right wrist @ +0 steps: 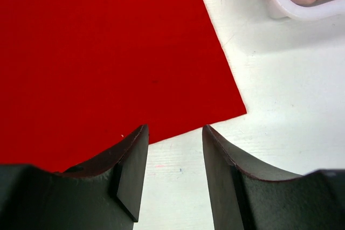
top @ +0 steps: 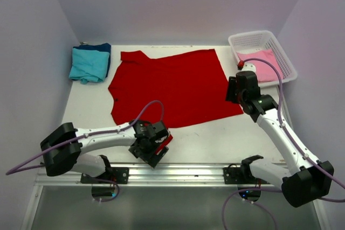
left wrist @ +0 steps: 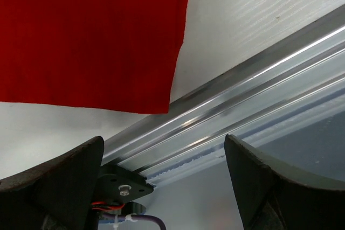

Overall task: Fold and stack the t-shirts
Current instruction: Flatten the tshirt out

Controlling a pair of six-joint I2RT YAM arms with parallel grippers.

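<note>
Two grippers hover with fingers parted and nothing held. A bright red t-shirt (top: 172,87) lies spread flat across the middle of the white table (top: 205,138), its straight hem to the right. The right gripper (right wrist: 175,130) hangs high over bare table just short of the shirt's near hem corner (right wrist: 237,112), its jaws moderately apart. The left gripper (left wrist: 164,141) sits near the table's front edge with its jaws wide. It is aimed at the metal rail (left wrist: 259,95) rather than at the cloth, and only a red corner shows at the top of its wrist view. A teal t-shirt (top: 89,64) rests folded on a dark blue one (top: 107,49) at the far left. A pink one (top: 264,69) lies in a white basket (top: 269,44) at the far right.

The main risk, as I judge it, is a one-sided lift. If the right gripper pinches the corner while the left points elsewhere, the cloth would drag and bunch instead of folding square. The right fingers could also close short of the edge and catch only table, or take just the top layer. A wide swing of the right arm could knock the basket, which stands near it.
</note>
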